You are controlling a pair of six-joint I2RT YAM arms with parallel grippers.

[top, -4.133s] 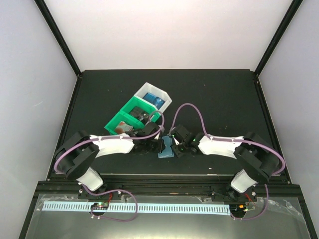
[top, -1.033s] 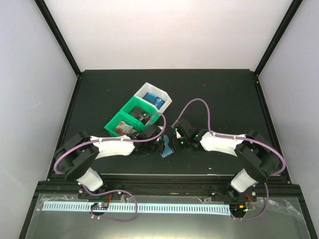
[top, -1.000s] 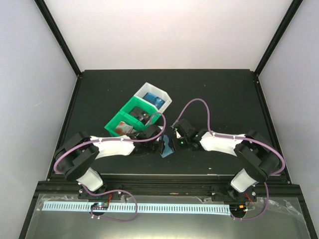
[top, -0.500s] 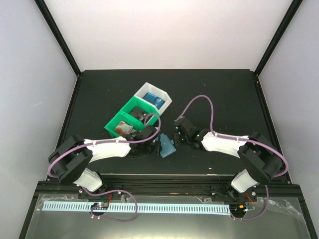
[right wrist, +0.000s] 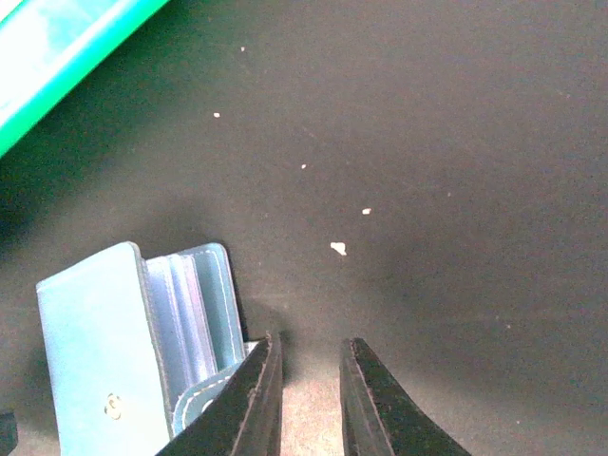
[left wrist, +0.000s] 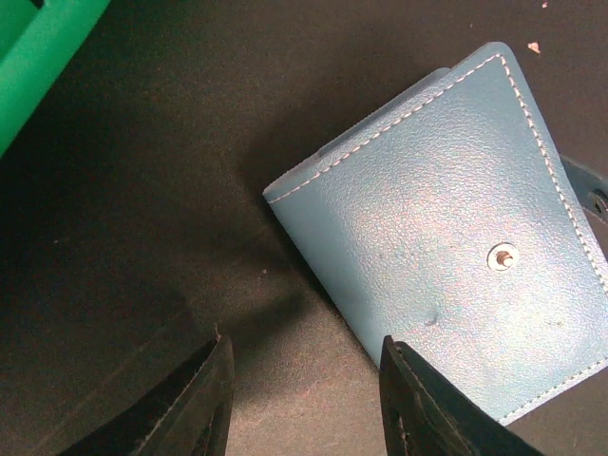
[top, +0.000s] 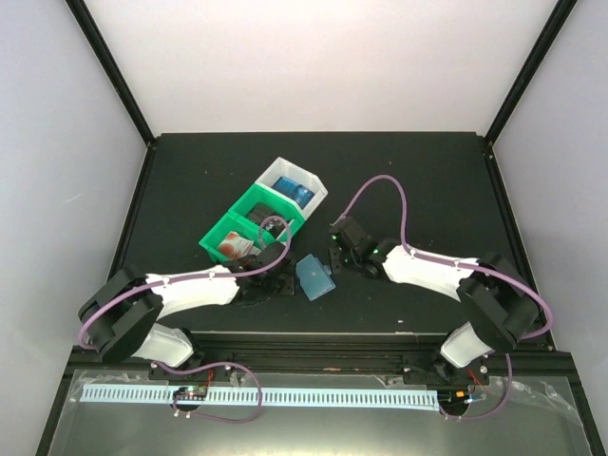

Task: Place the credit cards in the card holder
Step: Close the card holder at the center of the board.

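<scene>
The teal-blue card holder [top: 314,277] lies on the black table between my two grippers, partly folded. In the left wrist view its outer face with the snap stud [left wrist: 446,237] faces up. In the right wrist view its inner pockets [right wrist: 185,304] show. My left gripper [top: 280,282] is open and empty just left of it [left wrist: 306,389]. My right gripper [top: 336,258] is narrowly open and empty [right wrist: 309,399], its left finger against the holder's tab. The credit cards sit in bins: red-and-white [top: 231,245], black [top: 270,220], blue [top: 293,190].
Two green bins [top: 249,203] and a white bin [top: 317,194] stand in a diagonal row behind the left gripper. A green bin edge shows at the top left in the left wrist view [left wrist: 38,66] and the right wrist view [right wrist: 57,66]. Small white specks [right wrist: 337,248] lie on the table.
The left arm has drawn back to the left and the right gripper has moved a little farther away. The card holder, earlier propped between them, now lies freer and flatter on the table.
</scene>
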